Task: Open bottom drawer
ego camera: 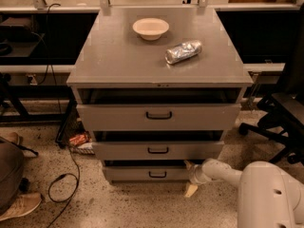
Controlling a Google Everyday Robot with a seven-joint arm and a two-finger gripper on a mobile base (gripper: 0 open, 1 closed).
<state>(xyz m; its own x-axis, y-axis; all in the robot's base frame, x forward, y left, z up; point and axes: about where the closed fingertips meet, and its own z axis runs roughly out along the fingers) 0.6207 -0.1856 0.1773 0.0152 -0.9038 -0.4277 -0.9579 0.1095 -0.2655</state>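
in the camera view, the bottom drawer (128, 174) sits lowest in the grey cabinet (118, 61), just above the speckled floor (142, 208), with a dark gap showing above its front panel. its black handle (157, 174) is untouched. the gripper (189, 177) is at the drawer's right end, on a white arm (223, 170) reaching in from the lower right. its fingers (191, 190) are spread wide, one up, one down, holding nothing. a bowl (150, 28) and a crumpled silver can (183, 52) rest on top.

Cream hand (190, 177) beside grey bottom drawer (127, 174), black handle (157, 174); speckled beige floor (142, 208)
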